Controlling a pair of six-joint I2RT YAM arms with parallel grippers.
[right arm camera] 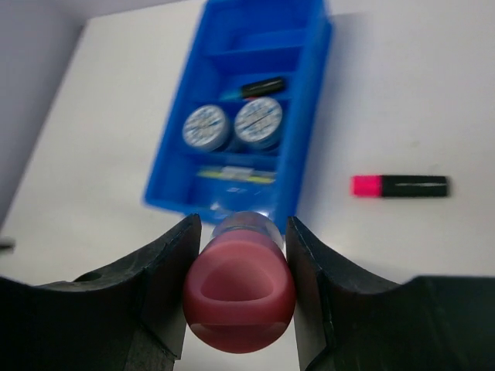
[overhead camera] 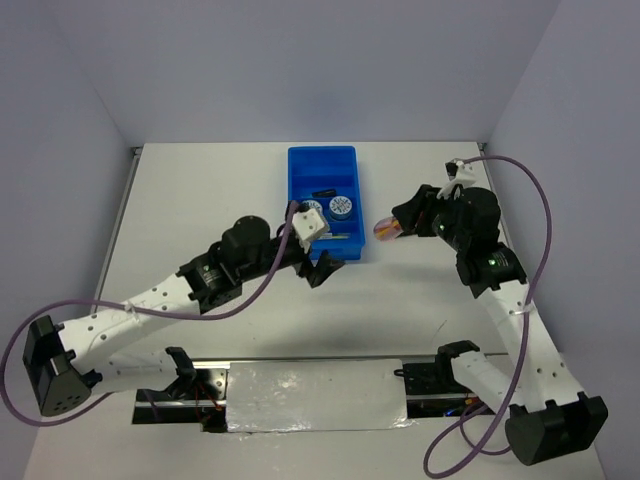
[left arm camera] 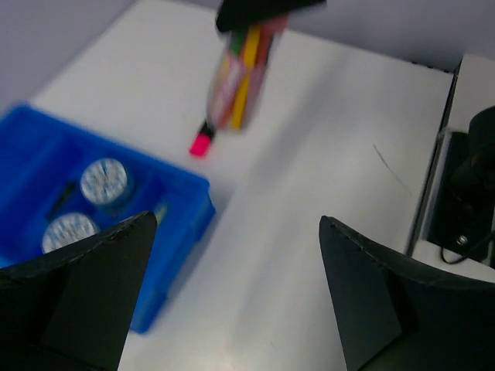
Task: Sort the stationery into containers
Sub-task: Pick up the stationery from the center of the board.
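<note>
Two tubs in tray — one pink marker outside.

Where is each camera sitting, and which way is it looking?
Top: above, behind the robot, looking down on the blue tray; left arm and right arm show.
Left wrist: faces tray corner and pink-ended marker; open left pincer frames it.
Right wrist: faces the tray; right pincer grips a pink-capped tube.
Shared: both wrist views show the marker.

The white table bears a blue tray and pink-ended marker
</note>
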